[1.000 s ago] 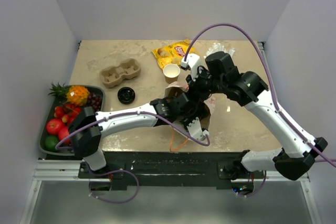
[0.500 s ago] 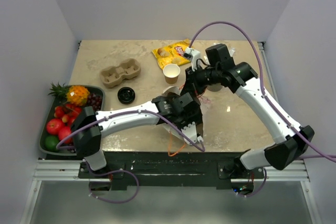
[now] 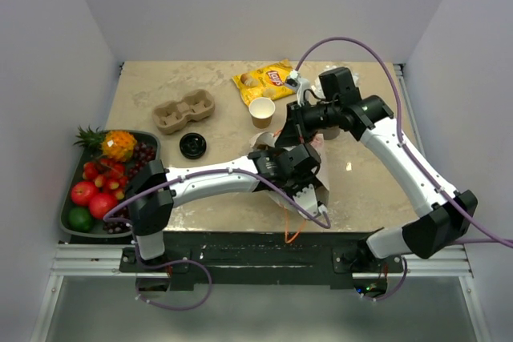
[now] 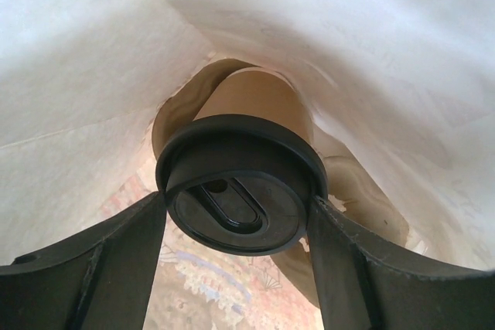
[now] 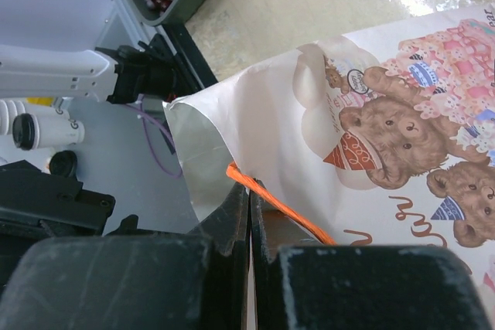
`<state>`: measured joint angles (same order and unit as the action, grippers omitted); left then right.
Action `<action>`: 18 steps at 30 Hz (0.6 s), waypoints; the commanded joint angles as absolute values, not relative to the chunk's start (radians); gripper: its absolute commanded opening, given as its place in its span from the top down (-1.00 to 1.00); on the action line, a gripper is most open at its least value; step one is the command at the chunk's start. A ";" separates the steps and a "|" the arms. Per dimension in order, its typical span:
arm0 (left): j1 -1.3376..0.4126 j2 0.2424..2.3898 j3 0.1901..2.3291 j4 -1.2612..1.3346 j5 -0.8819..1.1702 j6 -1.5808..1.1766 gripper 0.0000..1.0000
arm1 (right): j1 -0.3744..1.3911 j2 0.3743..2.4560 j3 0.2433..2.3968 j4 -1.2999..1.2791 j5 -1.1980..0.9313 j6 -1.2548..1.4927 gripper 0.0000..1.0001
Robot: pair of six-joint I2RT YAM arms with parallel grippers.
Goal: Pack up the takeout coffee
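Beige table w/ pulp carrier, chips bag, fruit tray, open paper cup, black lid.

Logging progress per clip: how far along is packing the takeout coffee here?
Done: the lidded cup is inside the paper bag. In hand: the left gripper grips its lid; the right gripper pinches the bag's edge. Left, likely: release and withdraw. A second open cup and loose lid sit outside.

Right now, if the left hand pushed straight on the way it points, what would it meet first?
Probably the pulp carrier at the bottom of the paper bag: the left hand holds the takeout coffee inside it, cup bottom leading. Depth is unclear.
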<state>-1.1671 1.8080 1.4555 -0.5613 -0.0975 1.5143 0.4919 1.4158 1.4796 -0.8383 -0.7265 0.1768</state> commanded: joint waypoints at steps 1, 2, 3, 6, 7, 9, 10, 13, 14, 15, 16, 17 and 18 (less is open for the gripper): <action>-1.154 1.778 1.545 -0.499 -0.095 1.434 1.00 | 0.477 1.385 1.493 -0.790 -0.801 0.212 1.00; -1.152 1.773 1.546 -0.500 -0.088 1.419 1.00 | 0.477 1.385 1.493 -0.790 -0.801 0.213 1.00; -1.151 1.764 1.546 -0.499 -0.086 1.413 1.00 | 0.476 1.385 1.491 -0.790 -0.802 0.210 1.00; -1.149 1.752 1.549 -0.495 -0.086 1.397 1.00 | 0.476 1.385 1.482 -0.787 -0.793 0.209 1.00; -1.150 1.750 1.554 -0.499 -0.086 1.394 1.00 | 0.474 1.388 1.473 -0.779 -0.790 0.207 1.00; -1.150 1.744 1.559 -0.505 -0.094 1.388 1.00 | 0.474 1.391 1.470 -0.776 -0.775 0.199 1.00; -1.150 1.740 1.559 -0.505 -0.097 1.379 1.00 | 0.474 1.388 1.470 -0.772 -0.764 0.193 1.00; -1.144 1.723 1.533 -0.496 -0.098 1.313 1.00 | 0.476 1.371 1.460 -0.769 -0.648 0.163 1.00; -1.144 1.715 1.520 -0.471 -0.088 1.292 1.00 | 0.476 1.365 1.456 -0.772 -0.597 0.149 1.00; -1.143 1.695 1.496 -0.465 -0.077 1.272 1.00 | 0.474 1.358 1.448 -0.769 -0.580 0.128 1.00; -1.143 1.689 1.485 -0.460 -0.071 1.235 1.00 | 0.476 1.350 1.431 -0.769 -0.571 0.111 1.00; -1.143 1.672 1.473 -0.437 -0.061 1.212 1.00 | 0.476 1.336 1.424 -0.772 -0.558 0.089 1.00; -1.143 1.663 1.457 -0.431 -0.052 1.189 1.00 | 0.477 1.324 1.411 -0.770 -0.511 0.066 1.00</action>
